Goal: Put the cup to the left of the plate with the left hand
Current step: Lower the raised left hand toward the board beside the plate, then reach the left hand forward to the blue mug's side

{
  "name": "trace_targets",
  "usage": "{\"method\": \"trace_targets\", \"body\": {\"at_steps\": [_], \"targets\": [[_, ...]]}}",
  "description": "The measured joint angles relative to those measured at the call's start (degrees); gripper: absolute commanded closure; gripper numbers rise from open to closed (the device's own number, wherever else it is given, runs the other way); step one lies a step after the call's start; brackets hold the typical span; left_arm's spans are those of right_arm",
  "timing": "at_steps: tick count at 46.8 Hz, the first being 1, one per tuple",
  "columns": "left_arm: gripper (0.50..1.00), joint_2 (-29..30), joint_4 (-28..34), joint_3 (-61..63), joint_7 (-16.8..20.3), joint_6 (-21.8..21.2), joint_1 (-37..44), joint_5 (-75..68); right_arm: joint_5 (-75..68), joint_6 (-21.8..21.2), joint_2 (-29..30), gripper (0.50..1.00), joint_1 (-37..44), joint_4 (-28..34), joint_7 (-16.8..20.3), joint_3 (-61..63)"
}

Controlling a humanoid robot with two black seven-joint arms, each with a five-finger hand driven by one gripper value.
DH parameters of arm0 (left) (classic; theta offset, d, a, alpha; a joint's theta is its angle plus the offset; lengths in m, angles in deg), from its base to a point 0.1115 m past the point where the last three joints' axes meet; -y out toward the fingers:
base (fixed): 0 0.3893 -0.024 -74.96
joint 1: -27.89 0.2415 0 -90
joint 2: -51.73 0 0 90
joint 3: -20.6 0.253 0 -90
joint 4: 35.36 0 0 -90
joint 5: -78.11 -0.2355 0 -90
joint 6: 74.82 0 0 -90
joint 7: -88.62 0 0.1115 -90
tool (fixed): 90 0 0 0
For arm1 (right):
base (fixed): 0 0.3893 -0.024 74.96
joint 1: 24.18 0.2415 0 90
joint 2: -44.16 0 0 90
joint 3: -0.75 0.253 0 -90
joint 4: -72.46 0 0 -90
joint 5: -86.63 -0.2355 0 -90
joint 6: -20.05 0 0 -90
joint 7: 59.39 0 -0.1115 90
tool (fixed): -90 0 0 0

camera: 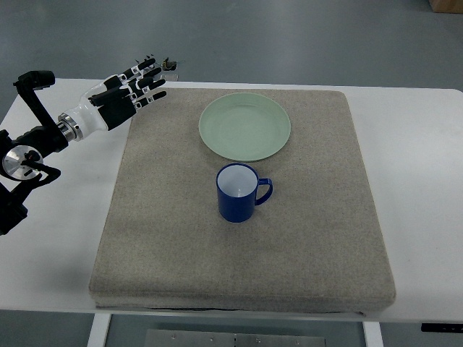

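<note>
A blue cup (239,193) with a white inside stands upright on the grey mat (173,238), its handle pointing right. A pale green plate (244,126) lies just behind the cup, toward the far edge of the mat. My left hand (137,87) hovers over the mat's far left corner, fingers spread and holding nothing, well to the left of the plate and far from the cup. The right arm does not show.
The mat lies on a white table (419,181). A small dark object (170,66) shows past the table's far edge, near my left fingertips. The left arm's joints (25,155) take up the table's left edge.
</note>
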Motion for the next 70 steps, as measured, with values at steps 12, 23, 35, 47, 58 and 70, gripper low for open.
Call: {"method": "trace_targets", "body": {"at_steps": [12, 23, 35, 47, 58, 70], "targets": [[0.501, -0.1, 1.6, -0.7, 0.6, 0.0, -0.1, 0.1, 0.0, 0.0, 0.0, 0.566, 0.0, 0.0, 0.0, 0.0], [0.501, 0.0, 2.9, -0.9, 1.4, 0.0, -1.3, 0.5, 0.0, 0.0, 0.0, 0.566, 0.0, 0.0, 0.0, 0.0], [0.501, -0.1, 4.8, -0.2, 1.7, 0.0, -2.4, -0.7, 0.0, 0.0, 0.0, 0.566, 0.0, 0.0, 0.0, 0.0], [0.501, 2.2, -0.8, 0.1, 2.3, 0.0, -1.6, -6.4, 0.0, 0.0, 0.0, 0.566, 0.0, 0.0, 0.0, 0.0], [0.504, 5.1, -8.7, -0.6, 8.5, 0.0, 2.1, -17.4, 0.0, 0.0, 0.0, 0.566, 0.0, 0.0, 0.0, 0.0], [0.504, 6.1, -17.0, -0.8, 12.7, 0.0, 7.5, -30.9, 0.0, 0.0, 0.0, 0.566, 0.0, 0.0, 0.0, 0.0]]}}
